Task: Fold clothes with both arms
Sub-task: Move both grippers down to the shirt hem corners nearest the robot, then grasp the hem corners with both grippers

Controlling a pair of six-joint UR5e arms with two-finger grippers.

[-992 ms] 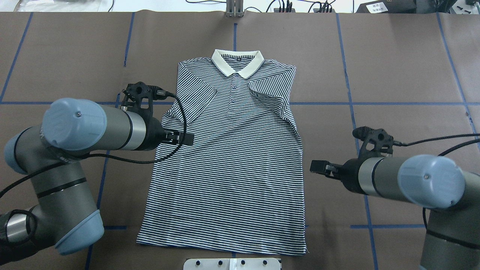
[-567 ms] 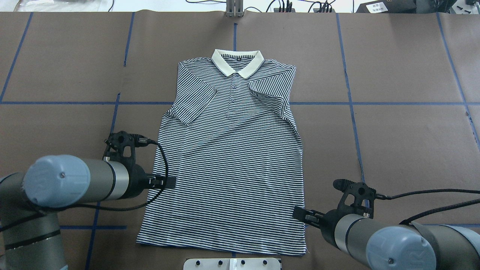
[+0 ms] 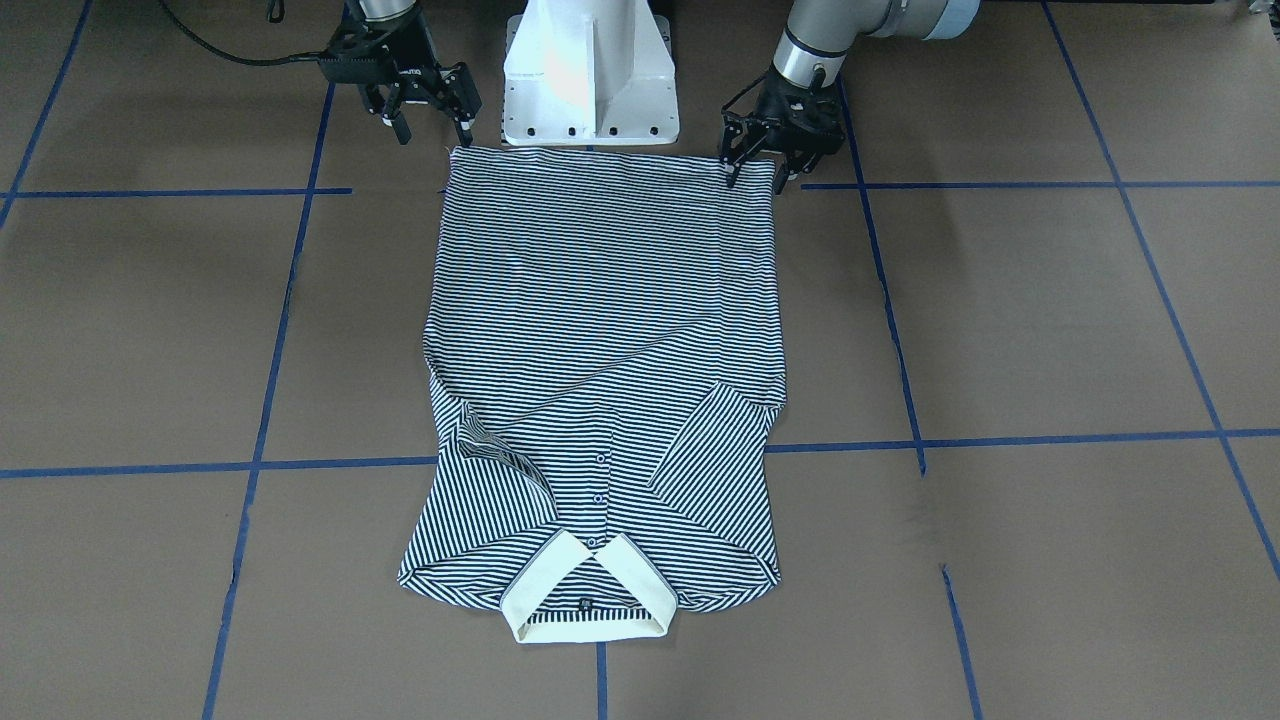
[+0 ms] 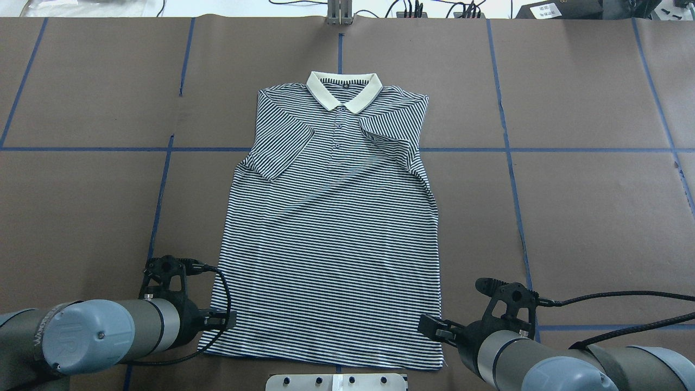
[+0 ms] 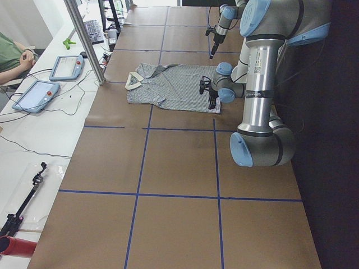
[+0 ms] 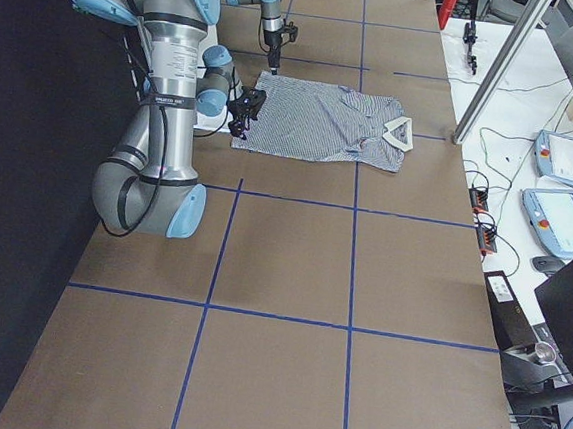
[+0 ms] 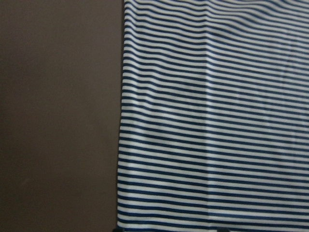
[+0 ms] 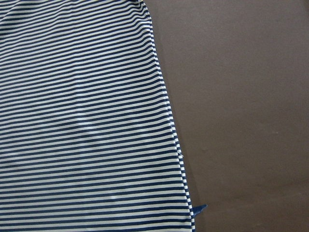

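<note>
1. Front-facing view: the shirt (image 3: 600, 330) lies flat on the table (image 3: 1000, 300). Its hem is at the robot's side and its collar (image 3: 585, 590) at the far end, so its long axis runs straight away from the robot. The left gripper (image 3: 757, 178) hangs over its own hem corner, fingers spread and holding nothing. The right gripper (image 3: 432, 125) sits just off the other corner, also spread and empty. I can't tell whether either one touches the cloth.
2. Overhead: one gripper is at each hem corner and both look about equally near. I'd guess the next move is to pinch both corners and carry the hem toward the collar.
3. Side views: the grippers are too small to judge. The shirt lies lengthwise away from the robot's base.
4. Left wrist: I see stripes, the shirt's side edge and bare table beside it. Two dark fingertips just show at the bottom edge.
5. Right wrist: this shows the opposite side edge with table beside it, and no fingers.
</note>
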